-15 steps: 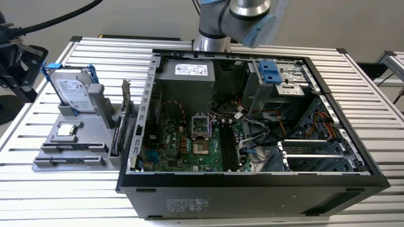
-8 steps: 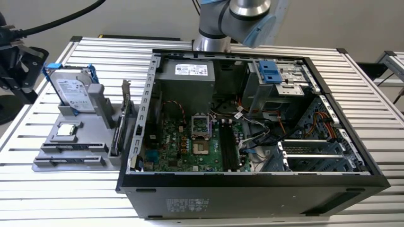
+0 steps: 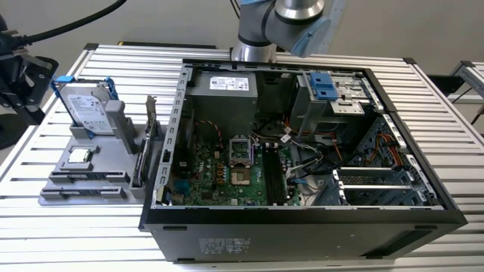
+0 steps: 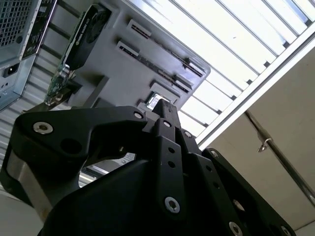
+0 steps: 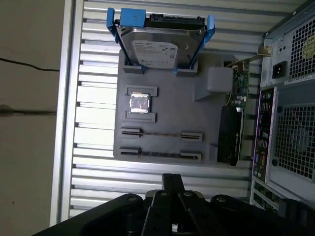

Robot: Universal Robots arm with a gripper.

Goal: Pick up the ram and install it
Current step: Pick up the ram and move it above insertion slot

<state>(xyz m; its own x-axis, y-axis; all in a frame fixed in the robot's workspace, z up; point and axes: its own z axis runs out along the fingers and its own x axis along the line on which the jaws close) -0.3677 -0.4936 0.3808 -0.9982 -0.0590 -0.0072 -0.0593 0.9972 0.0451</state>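
1. While the arm [image 3: 291, 17] rose behind the case [image 3: 302, 221] at twelve o'clock in the exterior view, the tool [image 5: 173, 177] hung above the worktop [image 5: 93, 147]. In the first wrist view its tip showed just off the edge of the holder [image 5: 167, 108].
2. In both wrist views the tool was narrow, its fingers [image 4: 170, 115] drawn together and gripping nothing.
3. The ram [image 5: 161, 133] stood on edge in a slot [image 5: 192, 135] of the holder, seen in the first wrist view as a thin dark line. It was apart from the tool.
4. A second slot [image 5: 189, 156] ran parallel just beside it, nearer the holder's edge. I could not tell whether it held another stick.
5. In the exterior view the holder lay on the worktop at nine o'clock from the case, close against its side.
6. On the holder, in that view, the hard drive [image 3: 85, 110] stood upright in its blue frame at twelve o'clock. The CPU [image 3: 80, 157] lay flat near the middle, the two slots sat at six o'clock, and the card [image 3: 151, 141] stood on edge at three o'clock, next to the case.
7. The case lay on its side with the top open, and the motherboard [image 3: 204, 170] was exposed inside toward eight o'clock.
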